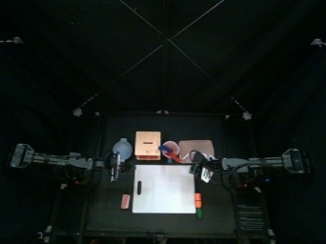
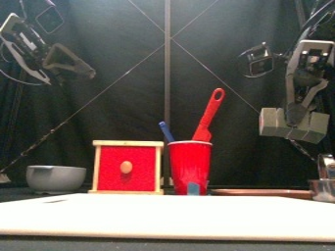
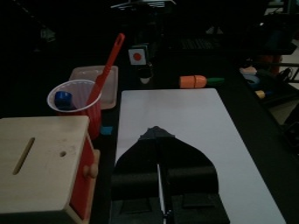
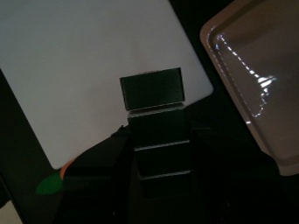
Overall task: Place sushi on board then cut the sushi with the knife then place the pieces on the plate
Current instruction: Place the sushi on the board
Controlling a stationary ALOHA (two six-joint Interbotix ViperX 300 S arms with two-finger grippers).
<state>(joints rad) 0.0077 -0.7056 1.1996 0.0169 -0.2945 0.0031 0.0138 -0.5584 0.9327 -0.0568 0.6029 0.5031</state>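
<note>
A dark green sushi roll (image 4: 156, 92) of several blocks sticks out from my right gripper (image 4: 162, 147), which is shut on it. The roll hangs over the right edge of the white cutting board (image 4: 82, 70), close to the pink tray (image 4: 263, 79). In the top view the right gripper (image 1: 204, 173) is at the board's (image 1: 166, 187) right side. My left gripper (image 3: 156, 140) is shut and holds nothing, just left of the board. The red cup (image 2: 190, 167) holds a red knife (image 2: 210, 113) and a blue knife (image 2: 167, 132).
Behind the board stand a wooden box with a red drawer (image 2: 127, 167), the blue-grey bowl (image 2: 55, 177) and the pink tray (image 1: 193, 151). An orange toy (image 1: 126, 200) lies left of the board. Another orange and green toy (image 1: 200, 201) lies right of it.
</note>
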